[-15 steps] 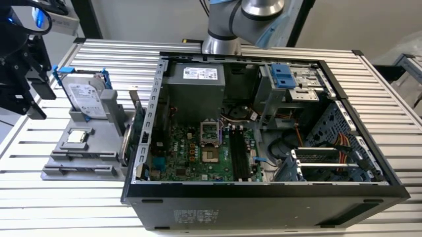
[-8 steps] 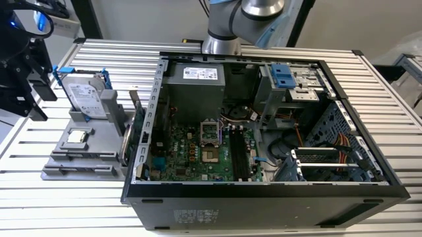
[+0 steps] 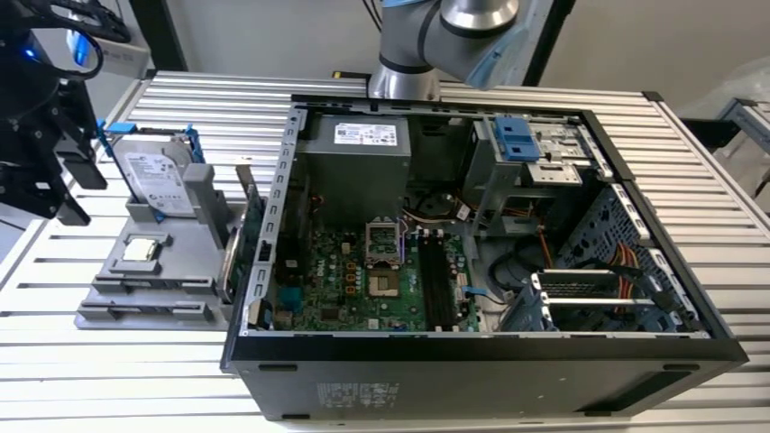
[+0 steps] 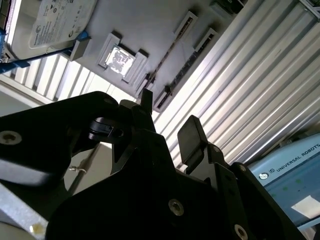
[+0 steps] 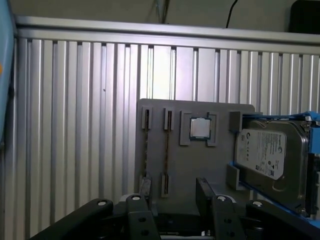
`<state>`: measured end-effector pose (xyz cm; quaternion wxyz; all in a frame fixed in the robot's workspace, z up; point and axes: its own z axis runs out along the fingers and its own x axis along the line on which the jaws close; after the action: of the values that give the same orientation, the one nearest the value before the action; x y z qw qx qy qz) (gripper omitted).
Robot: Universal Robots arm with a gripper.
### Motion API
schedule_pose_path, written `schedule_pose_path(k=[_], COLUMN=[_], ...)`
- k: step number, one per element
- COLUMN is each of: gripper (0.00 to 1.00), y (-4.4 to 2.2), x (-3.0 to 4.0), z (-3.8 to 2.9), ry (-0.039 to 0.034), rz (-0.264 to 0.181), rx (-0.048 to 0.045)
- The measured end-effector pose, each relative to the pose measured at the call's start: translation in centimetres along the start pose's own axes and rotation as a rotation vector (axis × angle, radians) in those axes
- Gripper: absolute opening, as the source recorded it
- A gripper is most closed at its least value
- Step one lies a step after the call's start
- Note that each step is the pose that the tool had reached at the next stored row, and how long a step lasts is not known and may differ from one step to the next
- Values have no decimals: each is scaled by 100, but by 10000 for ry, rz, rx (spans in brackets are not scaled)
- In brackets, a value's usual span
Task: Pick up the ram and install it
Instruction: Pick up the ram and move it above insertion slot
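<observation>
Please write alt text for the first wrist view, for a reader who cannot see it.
The black end effector, fingers open, hovers over a flat grey slotted holder plate on a ribbed aluminium table. The plate carries a small square silver processor chip; a silver boxy hard drive with blue rails rests at its edge.

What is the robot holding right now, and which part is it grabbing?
Nothing. The end effector is open and empty, near the gray tray.
</observation>
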<state>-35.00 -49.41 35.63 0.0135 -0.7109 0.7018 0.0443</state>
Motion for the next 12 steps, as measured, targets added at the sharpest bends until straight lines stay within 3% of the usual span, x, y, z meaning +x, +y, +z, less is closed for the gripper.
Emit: schedule_pose_path(k=[12], gripper=[100], y=[-4], x=[6], z=[78], ry=[0], rz=[0], rx=[0])
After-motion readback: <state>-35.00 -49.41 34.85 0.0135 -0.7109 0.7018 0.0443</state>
